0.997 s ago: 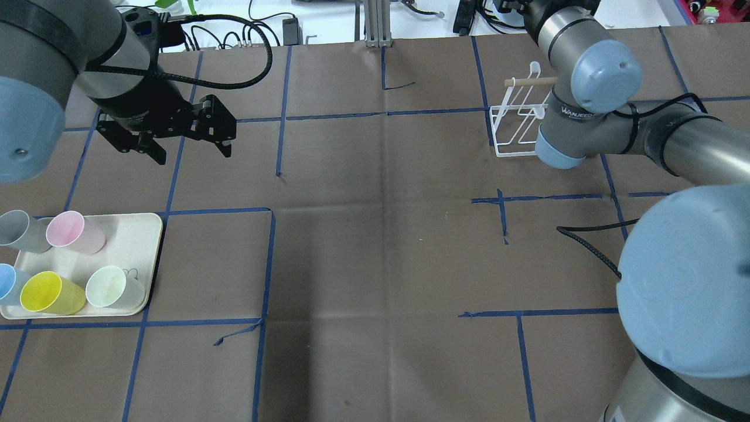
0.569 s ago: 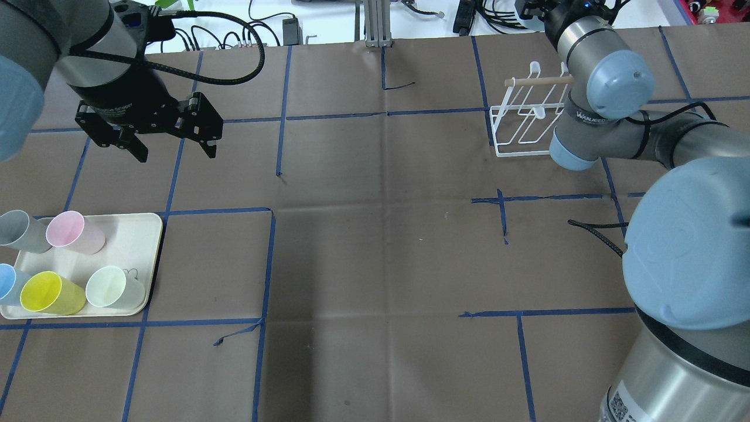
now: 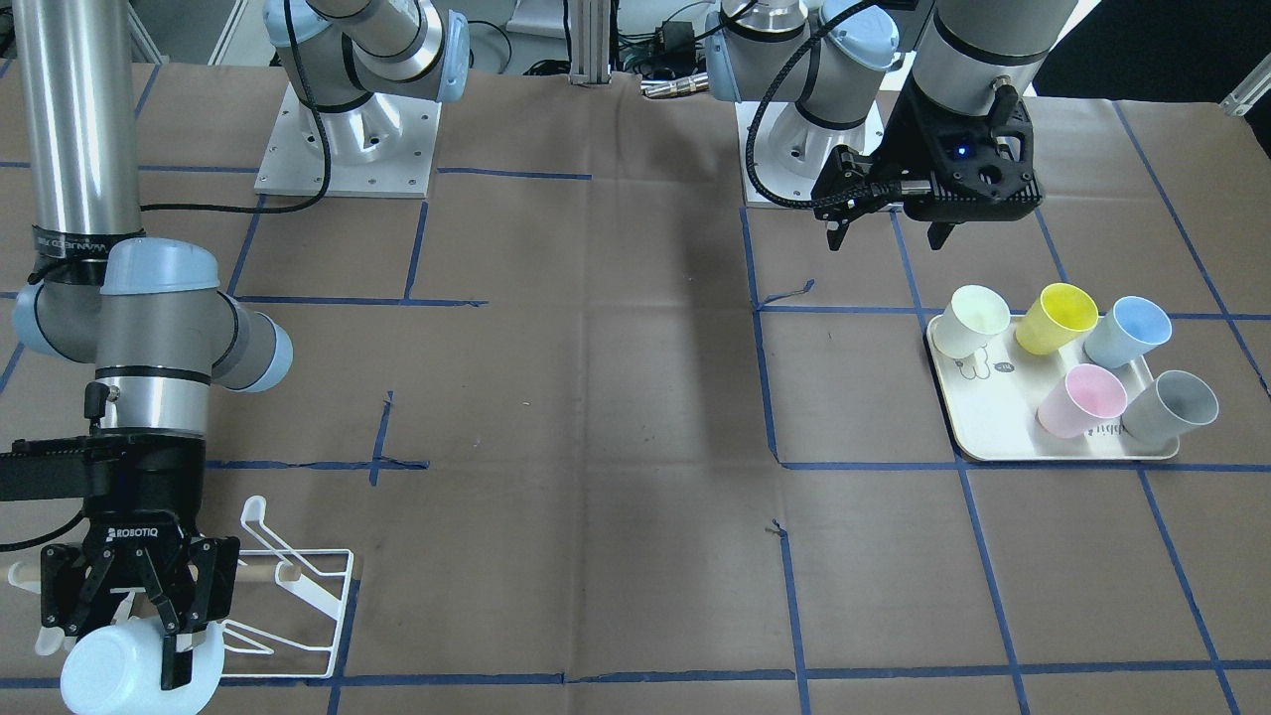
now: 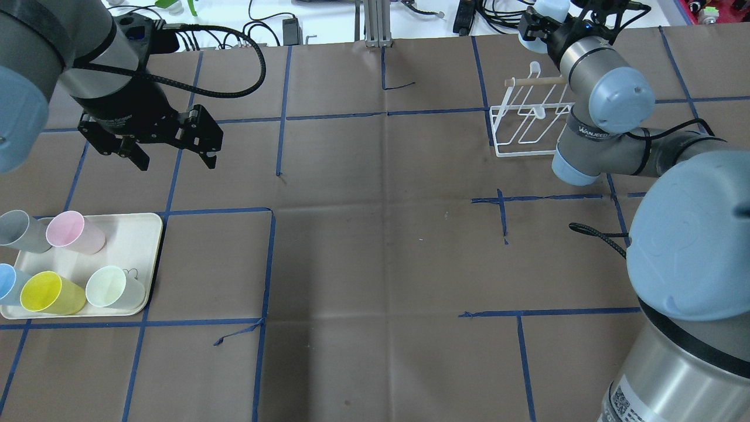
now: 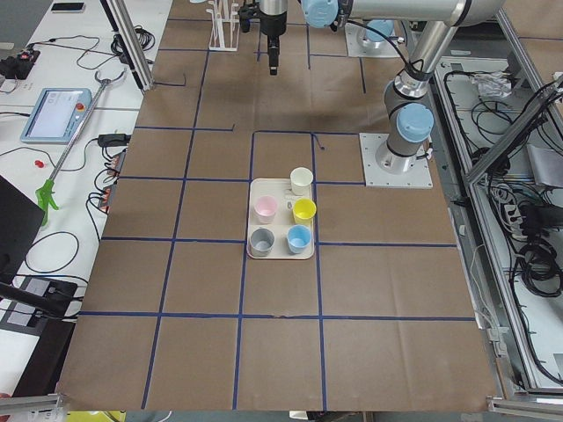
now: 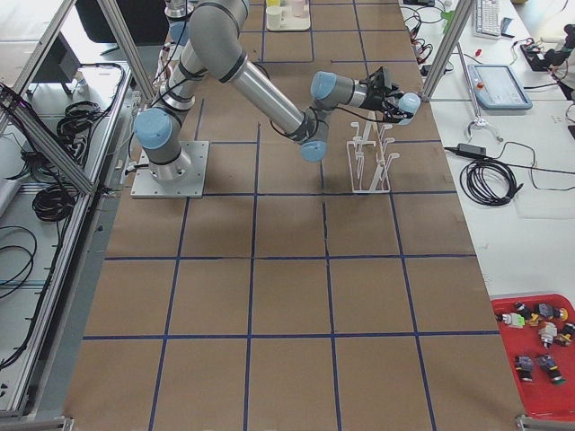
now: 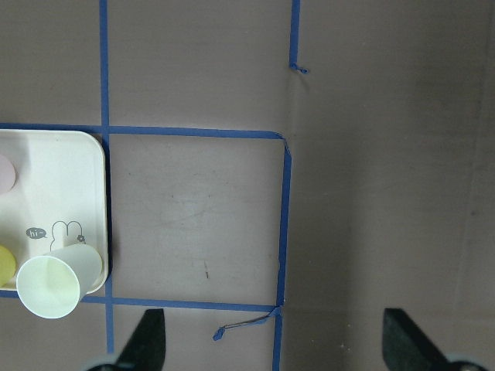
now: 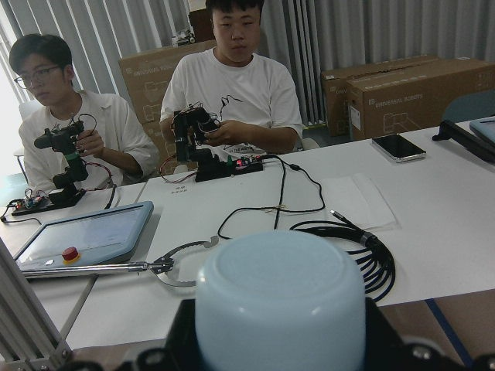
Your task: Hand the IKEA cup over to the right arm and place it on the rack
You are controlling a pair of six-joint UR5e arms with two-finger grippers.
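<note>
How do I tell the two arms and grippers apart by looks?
Both are silver-grey tubes with pale blue joint caps and black two-finger grippers. The left arm carries a thick braided black cable loop near the left gripper. The right arm has a thin smooth black cable, and the right gripper reads ROBOTIQ in white.

Brown table [image 4: 351,264] gridded with blue tape [image 4: 556,312]; grey curtains [image 8: 348,31] behind

ROBOTIQ stands on the right gripper [image 3: 134,645]; WANJEED on a band [image 4: 593,133] up the right arm [image 4: 612,153]; "hi" on the tray [image 7: 54,170] beside the left gripper [image 7: 276,344]; UNIVERSAL ROBOTS on cardboard boxes [image 8: 402,97] far beyond the right gripper
</note>
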